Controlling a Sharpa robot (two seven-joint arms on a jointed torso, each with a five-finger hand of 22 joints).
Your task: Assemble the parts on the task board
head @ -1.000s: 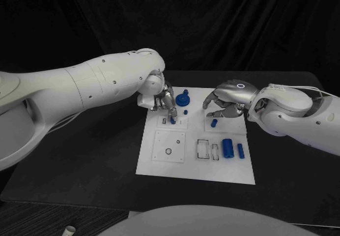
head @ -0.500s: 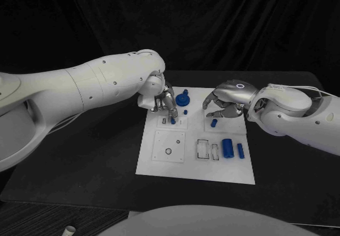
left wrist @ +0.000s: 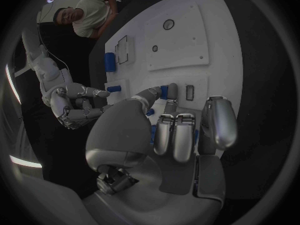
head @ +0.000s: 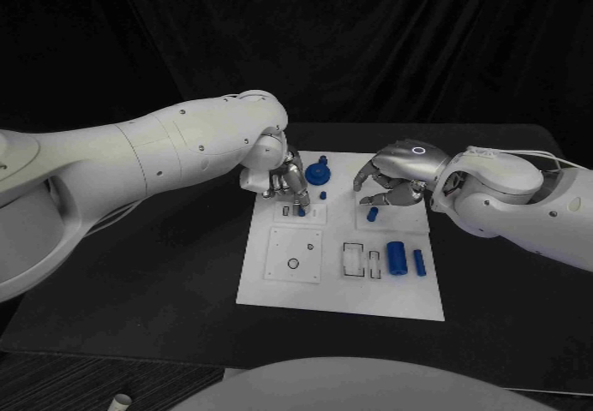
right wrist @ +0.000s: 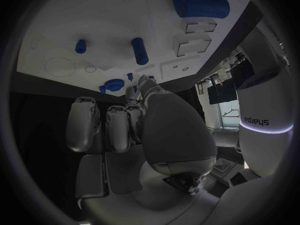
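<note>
The left hand [head: 285, 180] pinched a small blue peg [head: 301, 210], apparently to seat it in the task board [head: 340, 291], upper centre of frame.

Your left hand [head: 284, 178]: lowered over the task board's [head: 309, 278] far-left corner, fingers [left wrist: 176, 135] pointing down, thumb and a finger pinching a small blue peg [head: 302, 210]. Your right hand [head: 398, 175]: hovering over the far-right edge, fingers curled, holding nothing.
</note>
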